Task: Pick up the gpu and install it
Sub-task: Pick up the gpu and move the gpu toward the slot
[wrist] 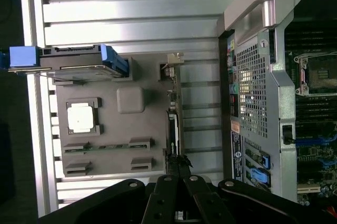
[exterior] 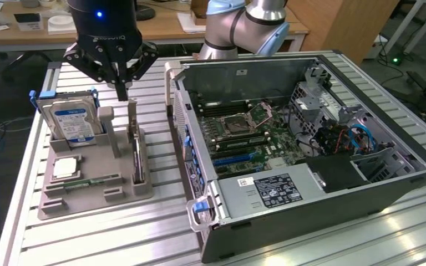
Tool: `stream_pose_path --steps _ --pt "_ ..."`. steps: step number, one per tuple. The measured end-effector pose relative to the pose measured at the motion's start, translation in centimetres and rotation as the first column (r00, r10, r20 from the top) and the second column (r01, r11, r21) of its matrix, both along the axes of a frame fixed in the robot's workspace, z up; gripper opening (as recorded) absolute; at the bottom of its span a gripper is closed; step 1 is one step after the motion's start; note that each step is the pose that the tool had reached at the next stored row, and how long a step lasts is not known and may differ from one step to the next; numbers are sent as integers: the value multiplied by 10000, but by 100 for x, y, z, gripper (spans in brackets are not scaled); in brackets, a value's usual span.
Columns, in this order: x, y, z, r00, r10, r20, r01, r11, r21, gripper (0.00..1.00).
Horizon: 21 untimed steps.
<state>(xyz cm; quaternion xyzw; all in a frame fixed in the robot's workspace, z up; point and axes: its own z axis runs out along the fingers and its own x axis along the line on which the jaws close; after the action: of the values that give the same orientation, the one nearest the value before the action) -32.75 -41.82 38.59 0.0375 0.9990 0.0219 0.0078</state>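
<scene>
The gpu stands on edge in a slot of the grey holder, a thin dark card with a pale metal end. In the wrist view the gpu shows edge-on as a narrow dark strip. My gripper hangs over the card's near end, away from the metal end, with its black fingers pressed together and nothing between them. In the wrist view the gripper has its tips right at one end of the strip. They do not touch the card.
The holder also carries an upright hard drive in blue rails, a square processor and a green memory stick. The open computer case lies on the exterior view's right, motherboard exposed. Everything rests on a slatted aluminium table.
</scene>
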Motion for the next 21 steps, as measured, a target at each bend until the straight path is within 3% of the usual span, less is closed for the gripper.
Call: stream_pose_path --steps 10,12,15,21 --pt "0 0 0 10000 0 0 0 10000 0 11" --pt "0 0 0 10000 0 -1 0 10000 0 23" --pt "0 0 0 10000 0 0 0 10000 0 29" --pt "0 0 -1 10000 13 0 -13 10000 -4 58"
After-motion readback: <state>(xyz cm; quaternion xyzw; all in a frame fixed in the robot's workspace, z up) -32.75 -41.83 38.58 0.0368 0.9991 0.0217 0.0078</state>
